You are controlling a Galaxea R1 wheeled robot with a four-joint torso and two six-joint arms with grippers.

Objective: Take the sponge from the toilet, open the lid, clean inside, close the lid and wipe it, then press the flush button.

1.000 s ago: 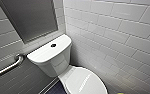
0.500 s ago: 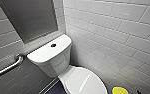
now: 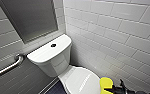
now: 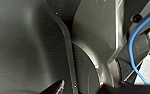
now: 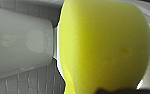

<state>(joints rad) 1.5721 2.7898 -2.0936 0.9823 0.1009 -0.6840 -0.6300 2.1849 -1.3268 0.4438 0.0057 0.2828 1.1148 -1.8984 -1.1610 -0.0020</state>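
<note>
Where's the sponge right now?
Lower right of the head view: the sponge is in the right gripper, just off the picture-right edge of the closed lid.

The right gripper (image 3: 115, 88) is black, built of thin angular bars and spiky jointed pieces, at the near right of the head view. In the left wrist view, a wide dark grey plate (image 4: 23, 45) has a smooth matt face, with a raised curved seam (image 4: 66, 42) running along it. Beside it sits a lighter grey rounded housing (image 4: 91, 65) with a dull metallic sheen and bright worn edges. A thin bright blue cable (image 4: 130, 47) loops across a grey bracket (image 4: 142, 47), close to a round black screw (image 4: 136, 18). A glossy black pointed part (image 4: 56, 87) juts up by the plate. The right wrist view catches a black rounded edge (image 5: 116, 91) of the robot
</note>
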